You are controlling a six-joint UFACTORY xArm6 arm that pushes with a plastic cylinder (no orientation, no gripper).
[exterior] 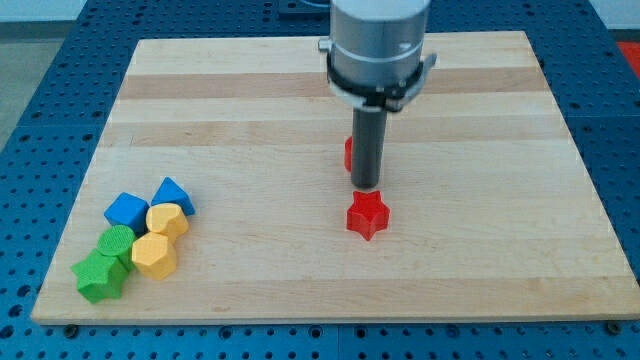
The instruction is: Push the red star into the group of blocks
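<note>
The red star (367, 215) lies on the wooden board (250, 120) a little right of centre, toward the view's bottom. My tip (365, 187) stands just above the star, at its top edge or very close to it. A second red block (348, 153) is mostly hidden behind the rod. The group of blocks sits at the view's bottom left: a blue cube (126, 211), a blue block (173, 194), two yellow blocks (167, 220) (153, 255), a green cylinder (116, 242) and a green star (100, 277).
The board's edges border a blue perforated table (30, 80). The arm's grey body (380, 45) hangs over the board's top centre.
</note>
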